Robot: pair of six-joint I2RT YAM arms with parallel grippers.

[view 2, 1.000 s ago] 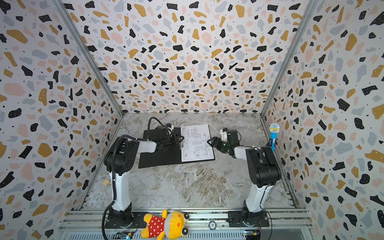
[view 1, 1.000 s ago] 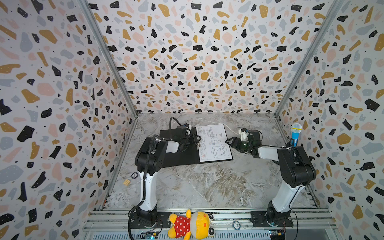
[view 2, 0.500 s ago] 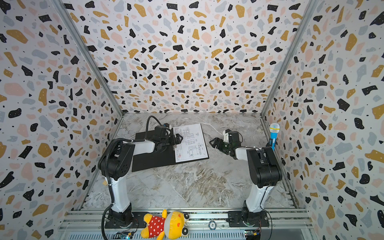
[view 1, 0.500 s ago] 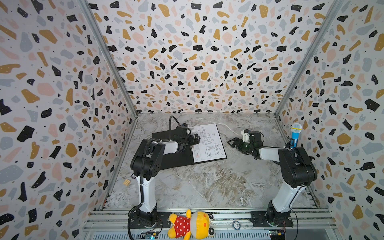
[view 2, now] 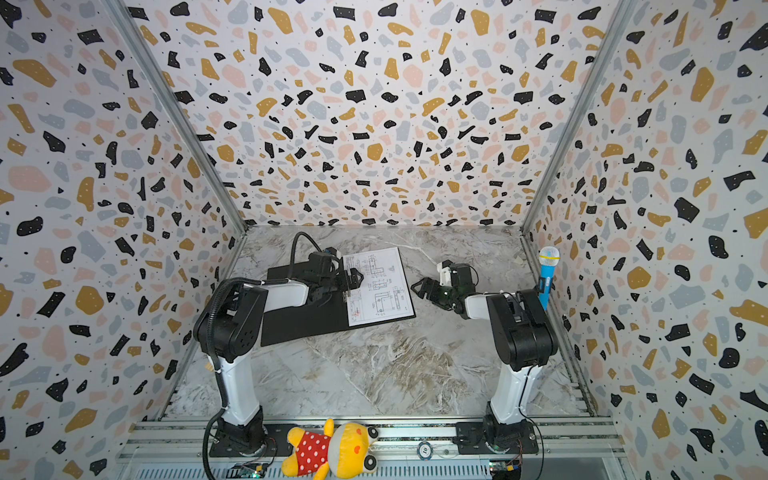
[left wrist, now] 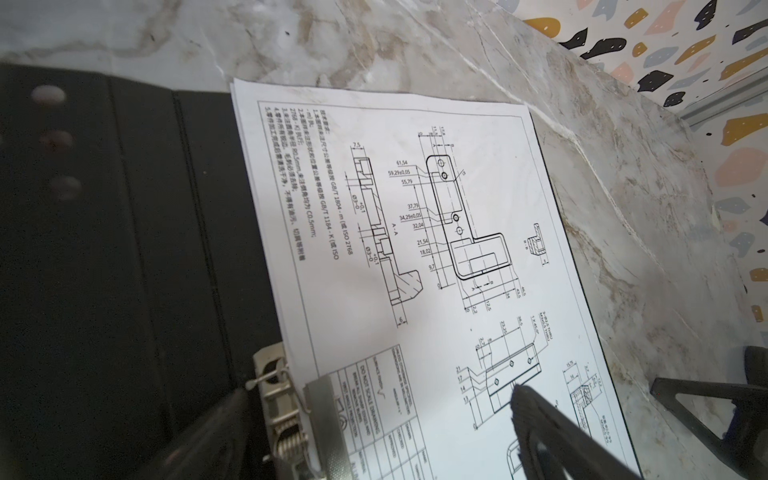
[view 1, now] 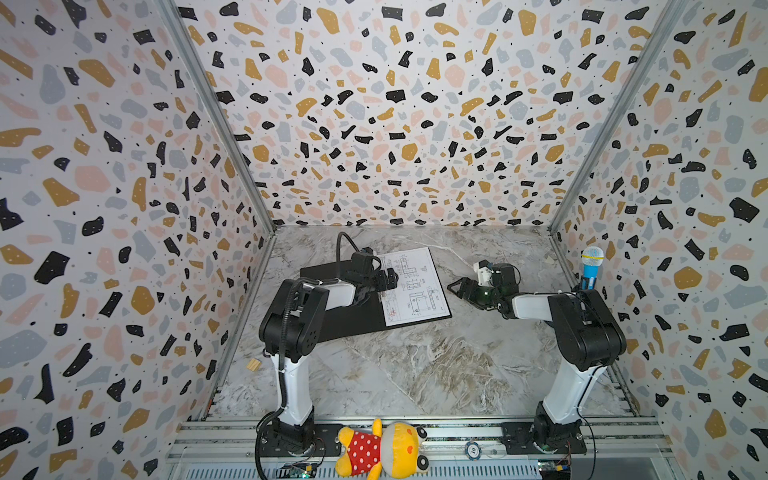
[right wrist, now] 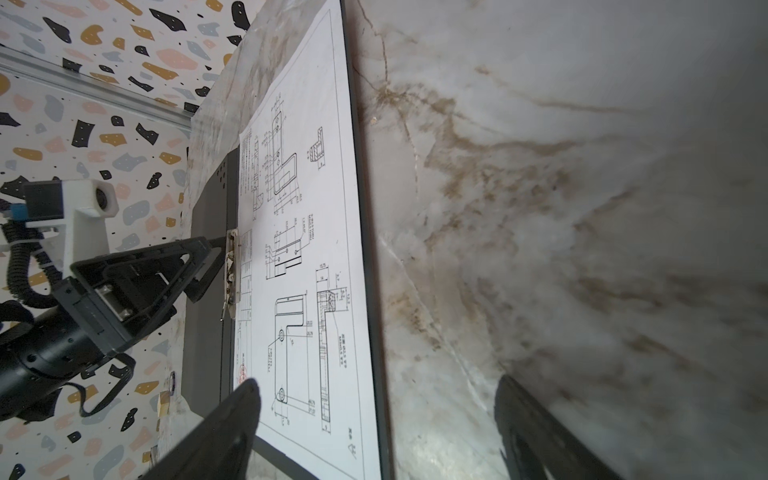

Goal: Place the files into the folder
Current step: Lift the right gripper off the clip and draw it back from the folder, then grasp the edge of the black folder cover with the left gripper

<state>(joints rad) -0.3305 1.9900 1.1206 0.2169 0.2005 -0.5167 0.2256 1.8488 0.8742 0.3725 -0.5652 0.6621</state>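
1. Now the files (view 1: 415,286) lie flat on the right half of the open folder (view 1: 353,322), with one edge apparently under the clip (left wrist: 286,399).
2. Left gripper (view 1: 389,279) sits at the clip, jaws spread and empty. Right gripper (view 1: 457,288), also released, hovers just right of the folder.
3. The spine runs away from the arm bases and the bare cover lies left of the left gripper, so closing likely suits that arm.

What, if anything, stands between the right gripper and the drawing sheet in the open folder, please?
Nothing visible does: only bare table lies between the open right gripper and the drawing sheet on the folder.
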